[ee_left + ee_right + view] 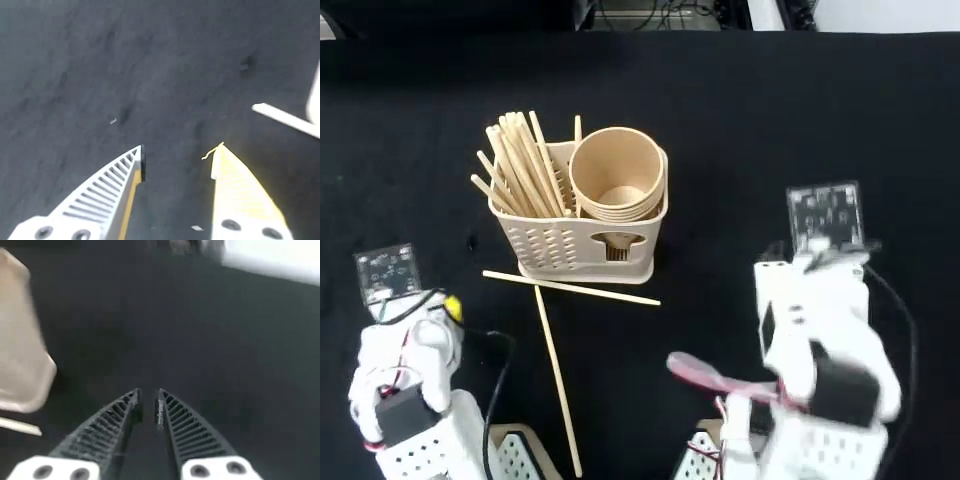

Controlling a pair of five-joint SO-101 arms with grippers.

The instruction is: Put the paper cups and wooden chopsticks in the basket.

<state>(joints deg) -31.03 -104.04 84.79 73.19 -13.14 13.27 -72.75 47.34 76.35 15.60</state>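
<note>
A cream basket [552, 252] stands mid-table. Several wooden chopsticks [518, 162] lean in its left compartment, and stacked paper cups [617, 172] fill the right one. Two loose chopsticks lie in front of the basket: one [570, 288] lies crosswise, the other [558, 378] runs toward the front edge. My left gripper [180, 152] is open over bare cloth, with a chopstick end [285, 120] just ahead of it. My right gripper [148, 395] is shut with nothing in it, and the basket [20, 345] is off to its side.
Black cloth covers the table [780, 120]. The left arm [405, 370] sits at the front left and the right arm [820, 340] at the front right, both back from the basket. Cables and a pale wall lie beyond the far edge.
</note>
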